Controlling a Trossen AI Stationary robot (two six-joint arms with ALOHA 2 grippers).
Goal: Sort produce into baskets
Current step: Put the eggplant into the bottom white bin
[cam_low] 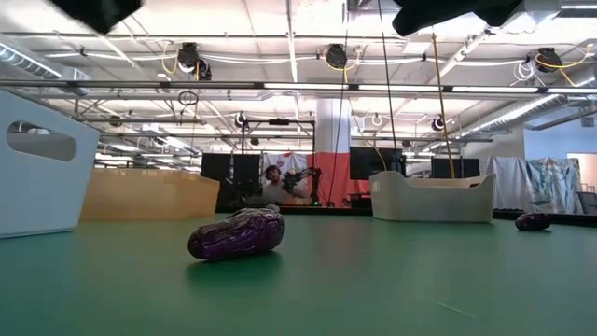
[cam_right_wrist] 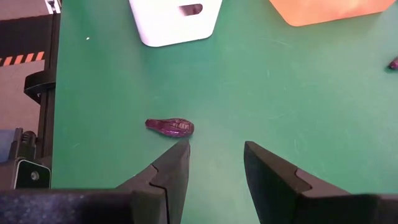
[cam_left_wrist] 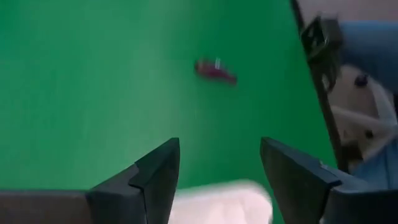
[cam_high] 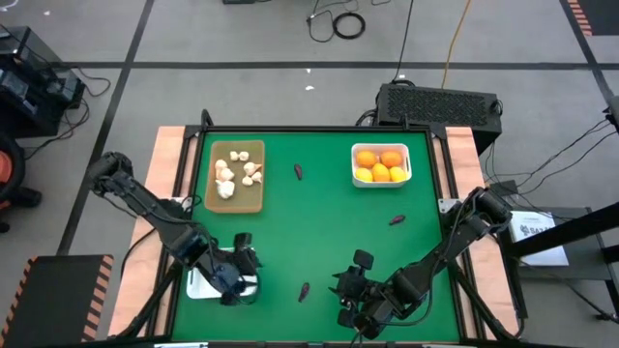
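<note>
Three dark purple eggplant pieces lie on the green table (cam_high: 319,232): one at the far middle (cam_high: 299,172), one at the right (cam_high: 397,220) and one near the front (cam_high: 304,290). The tan tray (cam_high: 253,201) holds several garlic bulbs (cam_high: 232,176). The far white basket (cam_high: 407,166) holds orange and yellow citrus (cam_high: 379,166). My left gripper (cam_high: 250,263) hangs open over the near-left white basket (cam_high: 198,288), nothing between its fingers (cam_left_wrist: 158,168). My right gripper (cam_high: 348,277) stands open just right of the front eggplant (cam_right_wrist: 170,127), apart from it.
In the low view the front eggplant (cam_low: 237,233) lies in mid-table, with the white basket's wall (cam_low: 37,163) at the left and another eggplant piece (cam_low: 533,221) far right. Bare green table lies between the baskets. A black box (cam_high: 440,101) sits beyond the far edge.
</note>
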